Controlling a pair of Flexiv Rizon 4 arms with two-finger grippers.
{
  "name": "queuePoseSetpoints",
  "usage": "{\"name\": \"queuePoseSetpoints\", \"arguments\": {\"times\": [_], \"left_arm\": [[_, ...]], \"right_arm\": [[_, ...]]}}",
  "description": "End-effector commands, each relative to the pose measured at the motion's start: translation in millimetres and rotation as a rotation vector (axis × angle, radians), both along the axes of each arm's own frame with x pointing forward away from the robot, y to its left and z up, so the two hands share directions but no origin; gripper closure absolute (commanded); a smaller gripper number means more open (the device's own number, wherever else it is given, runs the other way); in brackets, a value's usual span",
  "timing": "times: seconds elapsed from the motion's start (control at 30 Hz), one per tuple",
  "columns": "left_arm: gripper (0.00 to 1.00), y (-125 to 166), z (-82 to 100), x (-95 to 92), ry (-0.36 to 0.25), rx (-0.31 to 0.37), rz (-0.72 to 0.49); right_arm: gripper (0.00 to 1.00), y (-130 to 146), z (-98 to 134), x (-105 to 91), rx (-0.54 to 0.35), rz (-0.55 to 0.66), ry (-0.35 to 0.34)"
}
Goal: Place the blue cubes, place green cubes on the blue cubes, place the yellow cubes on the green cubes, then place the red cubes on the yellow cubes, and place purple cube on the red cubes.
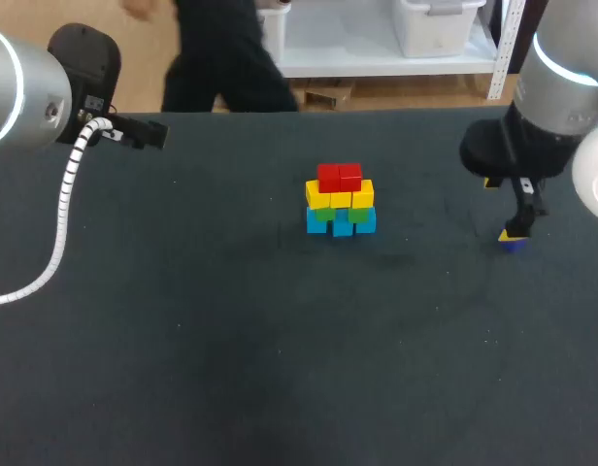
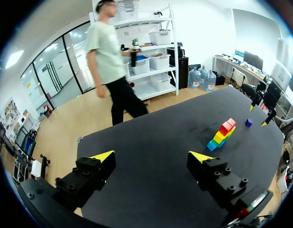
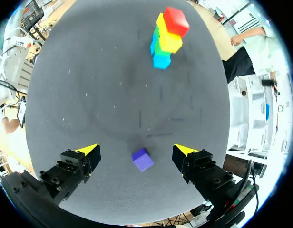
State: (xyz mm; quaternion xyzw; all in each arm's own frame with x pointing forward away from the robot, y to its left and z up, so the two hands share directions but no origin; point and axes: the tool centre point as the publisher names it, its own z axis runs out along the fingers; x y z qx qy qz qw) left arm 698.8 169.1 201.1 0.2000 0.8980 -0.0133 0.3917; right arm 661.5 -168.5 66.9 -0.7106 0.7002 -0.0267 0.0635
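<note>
Right wrist view: purple cube point(image 3: 142, 160) sits below spread right pincer point(image 3: 136, 149).

The left hand point(image 2: 152, 156) hangs raised with fingers wide apart, while the right hand point(image 3: 137, 150) sits low, likewise spread

You're seeing just one obstacle: the cube stack point(image 1: 340, 200) is standing alone, with bare worktop point(image 1: 231, 369) running all around it. The purple cube point(image 3: 142, 159) is sitting below the spread fingers of your right claw point(image 3: 136, 149), gaps showing on both sides.
</note>
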Motion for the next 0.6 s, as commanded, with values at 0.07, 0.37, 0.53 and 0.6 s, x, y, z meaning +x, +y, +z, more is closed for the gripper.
{"name": "queuePoseSetpoints", "arguments": {"times": [0.07, 0.37, 0.53, 0.6], "left_arm": [[0.0, 1.7, 0.1, 0.7, 0.002, -0.004, -0.007], [0.0, 1.7, 0.1, 0.7, 0.002, -0.004, -0.007], [0.0, 1.7, 0.1, 0.7, 0.002, -0.004, -0.007], [0.0, 1.7, 0.1, 0.7, 0.002, -0.004, -0.007]], "right_arm": [[0.0, -12.0, -16.1, -0.1, -0.01, -0.005, -0.005], [0.0, -28.1, -38.3, 8.4, -0.029, -0.054, 0.039], [0.0, -32.5, -47.4, 9.7, -0.028, -0.066, 0.056], [0.0, -33.8, -51.3, 10.0, -0.03, -0.072, 0.063]]}}
